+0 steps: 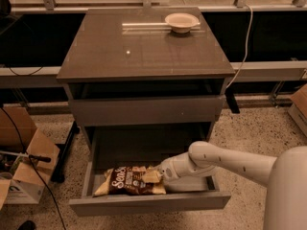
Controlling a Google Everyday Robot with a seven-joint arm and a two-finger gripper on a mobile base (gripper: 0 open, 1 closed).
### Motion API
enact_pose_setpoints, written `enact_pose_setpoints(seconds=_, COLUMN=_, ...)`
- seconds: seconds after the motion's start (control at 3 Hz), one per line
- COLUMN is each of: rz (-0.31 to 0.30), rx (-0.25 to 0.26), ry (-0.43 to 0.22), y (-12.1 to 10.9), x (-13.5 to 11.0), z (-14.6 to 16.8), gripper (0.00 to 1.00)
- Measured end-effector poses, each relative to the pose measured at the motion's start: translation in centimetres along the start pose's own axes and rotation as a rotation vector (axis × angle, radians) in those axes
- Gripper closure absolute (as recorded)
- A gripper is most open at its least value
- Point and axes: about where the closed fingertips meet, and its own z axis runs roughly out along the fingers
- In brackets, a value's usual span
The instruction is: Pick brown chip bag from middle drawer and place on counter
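You had the tool (156, 175) down inside the middle drawer (148, 203), which stood pulled out at the foot of the cabinet. The tool's tip met the right end of the brown chip bag (125, 181). Whether it was clamped on the bag or only pressed against it, you could not tell from this view.

The bag lay flat on the drawer floor, left of centre and close to the front wall. Its white lettering faced up and its cream ends pointed left and right. The white arm (230, 160) reached in from the lower right, crossing over the drawer's right side wall.

Above the open drawer, the other drawer front (146, 110) sat pushed in, with a dark gap between it and the top. The glossy surface (120, 56) of the cabinet carried a pale bowl (181, 22) near its back right corner. A thin pale strip (144, 26) lay just left of the bowl. Nothing of the bag was on that surface.

A cardboard box (24, 174) sat on the speckled floor (249, 128) to the left of the cabinet, and a white cable (246, 37) hung down behind its right side.
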Motion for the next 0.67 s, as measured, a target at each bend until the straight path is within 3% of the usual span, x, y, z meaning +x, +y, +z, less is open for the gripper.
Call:
enact_pose_setpoints(seconds=0.33, rz=-0.003, rx=-0.002, ry=-0.021, y=0.5, x=-0.3, z=-0.1, gripper=0.96)
enact_pose_setpoints(seconds=0.67, rz=-0.006, rx=-0.012, ry=-0.076, y=1.1, x=-1.7, z=-0.9, gripper=1.00)
